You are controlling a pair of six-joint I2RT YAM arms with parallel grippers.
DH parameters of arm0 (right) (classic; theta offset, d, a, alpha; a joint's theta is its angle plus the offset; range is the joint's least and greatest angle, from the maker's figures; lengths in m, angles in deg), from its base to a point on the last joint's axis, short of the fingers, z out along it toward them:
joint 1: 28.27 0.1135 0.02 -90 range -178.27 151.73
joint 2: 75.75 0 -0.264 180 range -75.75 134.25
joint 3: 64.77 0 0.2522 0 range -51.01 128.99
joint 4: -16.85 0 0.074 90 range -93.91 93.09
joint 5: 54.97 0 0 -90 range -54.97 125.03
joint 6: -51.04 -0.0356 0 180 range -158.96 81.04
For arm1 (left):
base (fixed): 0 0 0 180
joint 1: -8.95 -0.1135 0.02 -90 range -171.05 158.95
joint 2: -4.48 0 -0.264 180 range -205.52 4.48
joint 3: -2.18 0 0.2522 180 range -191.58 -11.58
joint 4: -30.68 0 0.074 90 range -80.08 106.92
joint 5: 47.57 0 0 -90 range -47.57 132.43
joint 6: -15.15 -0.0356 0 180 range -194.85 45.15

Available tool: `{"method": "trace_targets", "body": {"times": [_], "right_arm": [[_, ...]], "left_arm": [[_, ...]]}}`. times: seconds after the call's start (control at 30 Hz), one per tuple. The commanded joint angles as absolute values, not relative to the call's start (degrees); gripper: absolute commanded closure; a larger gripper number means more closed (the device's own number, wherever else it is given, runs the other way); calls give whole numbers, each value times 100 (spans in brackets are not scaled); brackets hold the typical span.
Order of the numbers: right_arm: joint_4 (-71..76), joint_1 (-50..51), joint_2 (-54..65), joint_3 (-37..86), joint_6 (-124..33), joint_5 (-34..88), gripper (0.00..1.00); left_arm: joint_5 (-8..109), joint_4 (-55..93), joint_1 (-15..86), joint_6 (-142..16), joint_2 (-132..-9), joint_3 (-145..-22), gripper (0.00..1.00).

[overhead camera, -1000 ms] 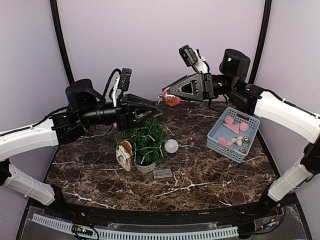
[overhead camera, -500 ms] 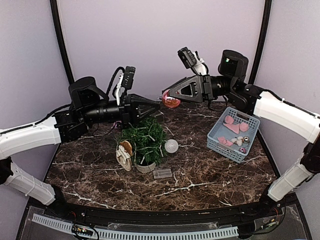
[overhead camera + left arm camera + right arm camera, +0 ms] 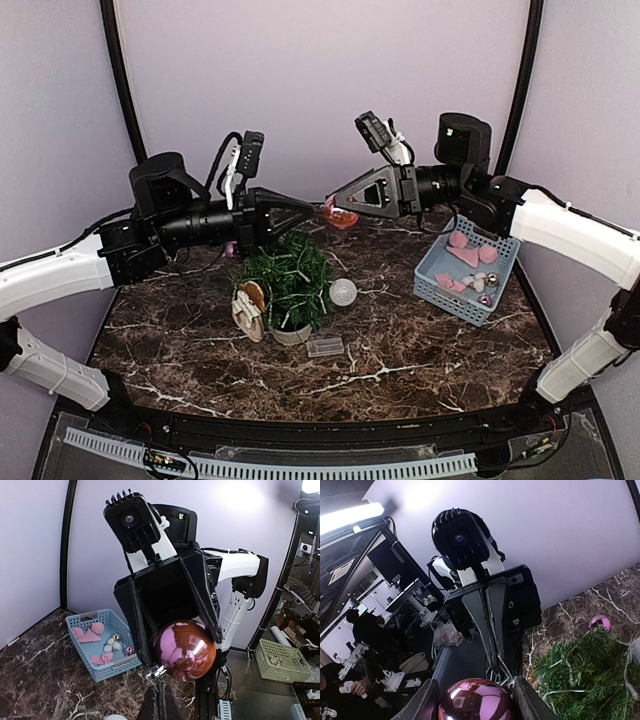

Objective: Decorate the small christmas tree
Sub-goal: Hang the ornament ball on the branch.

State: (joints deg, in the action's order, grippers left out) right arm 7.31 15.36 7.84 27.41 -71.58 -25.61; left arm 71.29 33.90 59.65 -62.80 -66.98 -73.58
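Note:
The small christmas tree (image 3: 290, 278) stands in its pale pot (image 3: 292, 335) at mid-table, and shows in the right wrist view (image 3: 585, 672). My right gripper (image 3: 334, 205) is shut on a shiny pink bauble (image 3: 343, 216) above and behind the tree. The bauble fills the space between its fingers (image 3: 422, 705) in the right wrist view (image 3: 475, 702). My left gripper (image 3: 318, 211) faces it tip to tip, jaws pressed together at the bauble's silver cap (image 3: 156, 671), with a glittery thread (image 3: 501, 666) pinched between them. The bauble also shows in the left wrist view (image 3: 185, 649).
A blue basket (image 3: 432, 285) with pink and pale ornaments sits at the right, also in the left wrist view (image 3: 107, 666). A silver ball (image 3: 343, 291) lies beside the tree, a tan ornament (image 3: 250, 305) hangs on its left, a clear box (image 3: 325, 347) lies in front.
My right gripper has lowered slightly with the bauble. My left gripper has narrowed and closed at the bauble's cap, and the two tips now meet.

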Motion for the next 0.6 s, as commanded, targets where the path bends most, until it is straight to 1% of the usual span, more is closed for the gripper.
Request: {"method": "trace_targets", "body": {"times": [0.0, 0.13, 0.23, 0.37, 0.57], "right_arm": [[1007, 1605, 429, 2103, -7343, -2128, 55], [1524, 1705, 279, 1502, -7748, -1931, 55], [1883, 1844, 247, 1209, -8018, -1857, 55], [2379, 1935, 253, 923, -8403, -1827, 55], [2655, 1955, 224, 752, -8626, -1788, 55]], "left_arm": [[7074, 2592, 6000, -6398, -6431, -7341, 100], [7082, 2197, 6016, -6280, -6348, -7196, 100], [7068, 2093, 6068, -6120, -6311, -7031, 95], [6994, 2004, 6184, -6021, -6237, -6877, 92], [6853, 1912, 6297, -6025, -6028, -6760, 85]]}}
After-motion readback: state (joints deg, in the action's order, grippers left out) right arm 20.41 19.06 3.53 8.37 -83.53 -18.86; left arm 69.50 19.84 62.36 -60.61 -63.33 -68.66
